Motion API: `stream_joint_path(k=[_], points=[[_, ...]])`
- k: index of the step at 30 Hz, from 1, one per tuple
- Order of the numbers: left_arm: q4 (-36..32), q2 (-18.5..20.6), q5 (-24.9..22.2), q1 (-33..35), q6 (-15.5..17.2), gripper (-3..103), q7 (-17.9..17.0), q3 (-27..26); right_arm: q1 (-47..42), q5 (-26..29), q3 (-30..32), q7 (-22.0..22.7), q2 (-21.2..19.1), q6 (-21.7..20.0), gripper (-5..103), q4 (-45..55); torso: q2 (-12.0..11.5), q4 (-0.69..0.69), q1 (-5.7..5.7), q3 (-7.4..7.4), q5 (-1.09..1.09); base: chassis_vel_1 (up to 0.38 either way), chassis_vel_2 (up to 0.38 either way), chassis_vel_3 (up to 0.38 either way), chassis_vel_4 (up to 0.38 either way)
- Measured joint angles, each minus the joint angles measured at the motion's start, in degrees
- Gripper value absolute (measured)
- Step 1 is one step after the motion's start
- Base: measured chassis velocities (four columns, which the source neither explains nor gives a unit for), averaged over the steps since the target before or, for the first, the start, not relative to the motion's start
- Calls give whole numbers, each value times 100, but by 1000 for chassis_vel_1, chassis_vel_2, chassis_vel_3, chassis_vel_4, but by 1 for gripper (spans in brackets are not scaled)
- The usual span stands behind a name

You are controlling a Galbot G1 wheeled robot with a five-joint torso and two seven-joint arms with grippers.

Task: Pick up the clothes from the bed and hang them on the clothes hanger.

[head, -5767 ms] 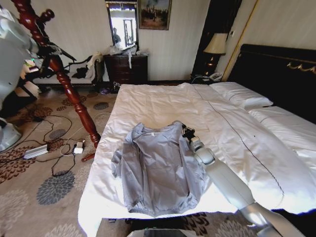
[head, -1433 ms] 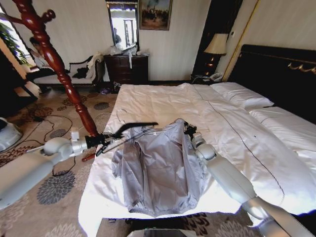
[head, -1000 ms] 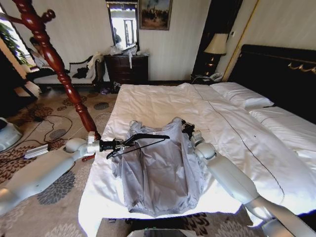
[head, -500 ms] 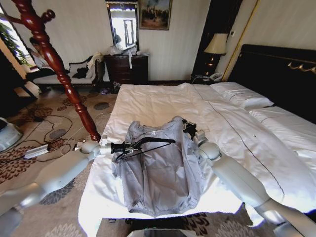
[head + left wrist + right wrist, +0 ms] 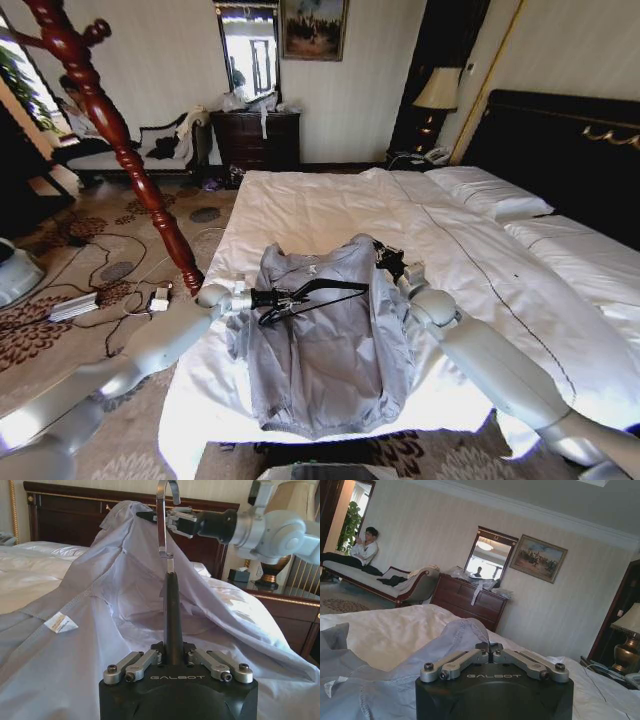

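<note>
The light grey-blue clothes (image 5: 320,350) lie on the near part of the bed (image 5: 320,200), collar toward the dresser. My right gripper (image 5: 387,258) is shut on the jacket's right shoulder and holds it up in a peak; in its own wrist view the gripper (image 5: 490,651) pinches a fold of the fabric (image 5: 455,632). My left gripper (image 5: 270,298) is shut on the black clothes hanger (image 5: 325,287) and holds it just above the jacket. In the left wrist view the hanger (image 5: 173,615) points at the raised fabric (image 5: 125,565), its silver hook (image 5: 161,520) close to the right gripper (image 5: 177,521).
A reddish-brown wooden coat stand (image 5: 110,130) rises left of the bed, with cables and a power strip (image 5: 75,305) on the carpet beside it. White pillows (image 5: 490,195) and the black headboard (image 5: 560,140) lie at the right. A dresser (image 5: 258,138) stands at the far wall.
My left arm has carried the hanger to the right, from beside the bed to over the jacket. My right gripper has kept hold of the raised shoulder.
</note>
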Motion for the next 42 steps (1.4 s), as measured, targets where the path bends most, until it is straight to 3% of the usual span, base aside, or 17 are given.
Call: stream_joint_path(k=[16,25,42], points=[[1314,-919,-49,-637,-158,16,220,277,6,120,-141,21,-74,-95,0,224,0,2,1,0,0,0,0,0,0],[1685,-1425,-93,-709,-195,16,203,185,-55,295,-174,78,-190,-212,0,335,0,-1,1,0,0,0,0,0,0],[1512,-1536,-340,-919,-19,16,18,251,-152,430,-135,91,-231,-355,0,593,0,2,0,0,0,0,0,0,0]])
